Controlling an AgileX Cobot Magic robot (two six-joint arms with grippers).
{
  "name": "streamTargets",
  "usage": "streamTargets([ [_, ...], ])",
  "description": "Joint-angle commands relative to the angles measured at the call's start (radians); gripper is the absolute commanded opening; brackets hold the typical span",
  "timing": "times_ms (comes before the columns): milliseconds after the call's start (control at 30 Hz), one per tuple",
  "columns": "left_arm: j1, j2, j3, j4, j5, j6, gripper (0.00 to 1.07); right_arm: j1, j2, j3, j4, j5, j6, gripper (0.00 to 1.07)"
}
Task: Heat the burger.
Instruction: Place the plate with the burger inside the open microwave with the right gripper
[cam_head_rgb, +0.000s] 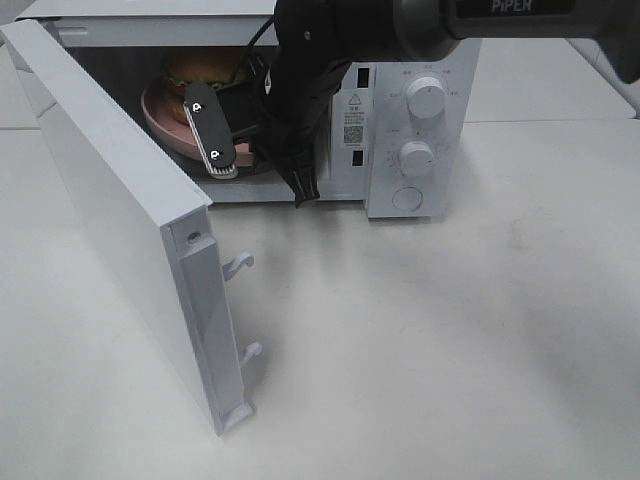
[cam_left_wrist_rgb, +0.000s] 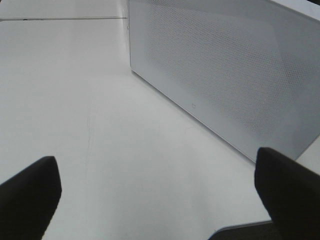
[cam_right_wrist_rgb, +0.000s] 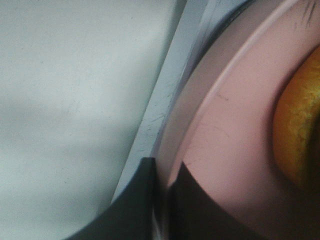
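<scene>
1. Burger (cam_head_rgb: 203, 66) sat on plate (cam_head_rgb: 160, 118) inside microwave (cam_head_rgb: 450, 150), upper left of high view.
2. Right gripper (cam_right_wrist_rgb: 162, 197) pinched plate rim.
3. Left gripper (cam_left_wrist_rgb: 157, 187) was spread wide, holding nothing, above table (cam_left_wrist_rgb: 75, 100) beside door (cam_left_wrist_rgb: 225, 70).

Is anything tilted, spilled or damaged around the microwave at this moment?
Nothing stands out. The burger sits on the pink plate inside the microwave, whose door is open; the right gripper is shut on the plate's rim.
</scene>
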Motion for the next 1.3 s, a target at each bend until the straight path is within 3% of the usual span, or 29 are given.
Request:
streamTargets([
  [33,-0.003,-0.016,0.000,-0.001,-0.008,0.003,0.98,-0.001,0.010,-0.044,-0.027,-0.041,0.024,0.00],
  [800,-0.003,-0.016,0.000,0.000,-0.008,0.003,0.98,-0.001,0.173,-0.196,-0.100,-0.044,0.141,0.03],
  [1067,-0.003,-0.016,0.000,0.000,-0.008,0.003,0.98,-0.001,0.181,-0.196,-0.100,-0.042,0.161,0.21],
  [1100,-0.003,-0.016,0.000,0.000,-0.008,0.003,0.98,-0.001,0.181,-0.196,-0.102,-0.042,0.172,0.28],
  [1133,-0.003,-0.016,0.000,0.000,-0.008,0.003,0.98,-0.001,0.181,-0.196,-0.102,-0.042,0.172,0.28],
  [1200,-0.003,-0.016,0.000,0.000,-0.008,0.003,0.98,-0.001,0.171,-0.188,-0.104,-0.040,0.176,0.42],
  [1300,-0.003,-0.016,0.000,0.000,-0.008,0.003,0.98,-0.001,0.169,-0.188,-0.104,-0.039,0.178,0.44],
])
